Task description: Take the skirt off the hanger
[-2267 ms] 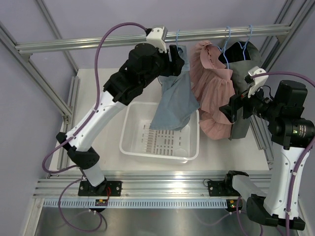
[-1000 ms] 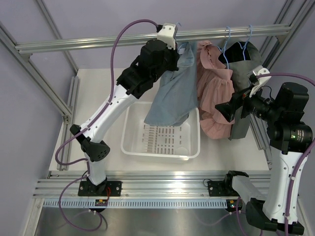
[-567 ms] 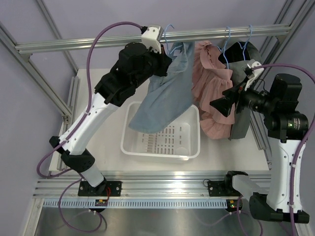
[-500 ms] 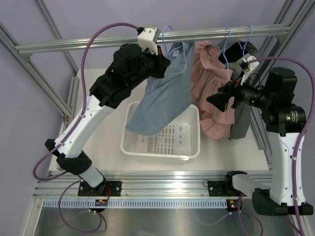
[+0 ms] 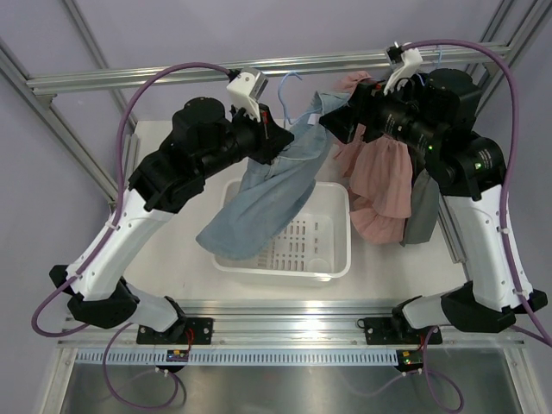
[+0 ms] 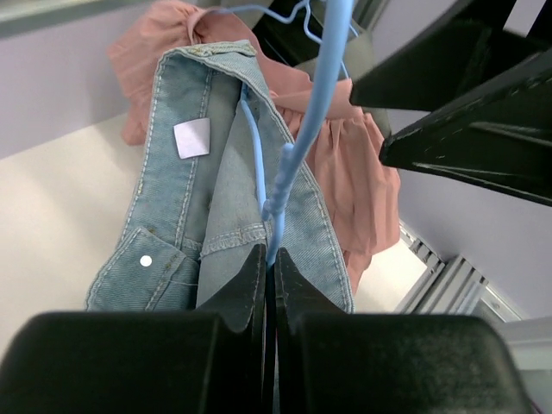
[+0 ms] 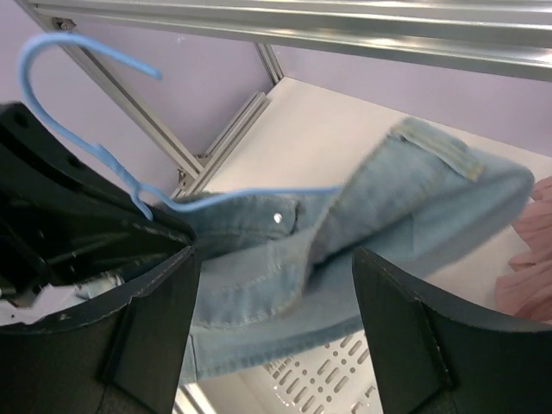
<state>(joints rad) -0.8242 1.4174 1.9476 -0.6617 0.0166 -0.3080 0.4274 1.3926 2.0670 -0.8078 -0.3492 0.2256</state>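
Left pincer (image 6: 269, 274): fingers pressed together on the thin light-blue wire hanger (image 6: 309, 121), pinching it just below the hook. Hook is off the rail and free in the air.

Faded blue denim skirt (image 5: 263, 194) hangs on that hanger. The waistband starts right at the left pincer's tips and runs away from it toward the right pincer. The long axis drops diagonally from the waistband, down and back toward the left arm's base, with the hem over the white slotted plastic basket (image 5: 343, 246) on the bench (image 5: 414, 267).

Right pincer (image 7: 274, 259): jaws spread wide, holding nothing. The far end of the waistband lies straight ahead of it, roughly centred on the gap but apart from both fingers. The wrist view shows no contact.

Judgement: the left is tied up as the anchor, so the right is the only free arm and the nearer one to the loose waistband end. The next move calls for it to advance along its own axis, close on the denim, then pull away from the left pincer along the hanger bar.

Risk: the pink ruffled garment (image 5: 384, 172) sits just beside and below the right pincer.
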